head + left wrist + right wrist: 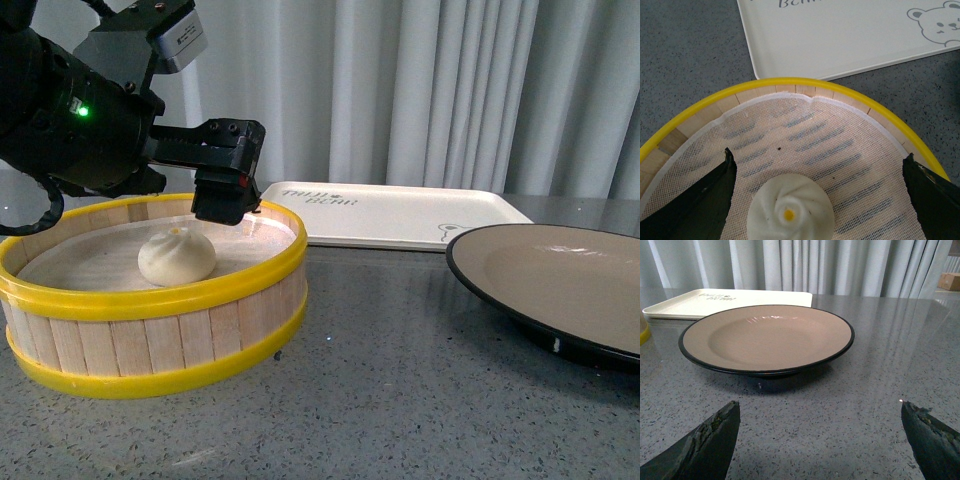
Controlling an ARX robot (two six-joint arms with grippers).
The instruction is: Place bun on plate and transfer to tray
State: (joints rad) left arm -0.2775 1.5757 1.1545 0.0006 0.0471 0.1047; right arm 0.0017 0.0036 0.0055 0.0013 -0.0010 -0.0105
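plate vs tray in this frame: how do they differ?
Shape: the plate is round and dished; the tray is a flat rectangle with rounded corners.
Colour: the plate is beige with a black rim; the tray is cream-white with grey lettering and a bear drawing.
Place: the plate sits nearer the robot on its right; the tray lies further back.
Shared: both look empty and rest on the grey table.

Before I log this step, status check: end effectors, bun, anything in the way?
Left end effector open over steamer basket. Right end effector open, empty, facing plate. Ungripped bun in basket. Plate, tray bare; nothing blocking.
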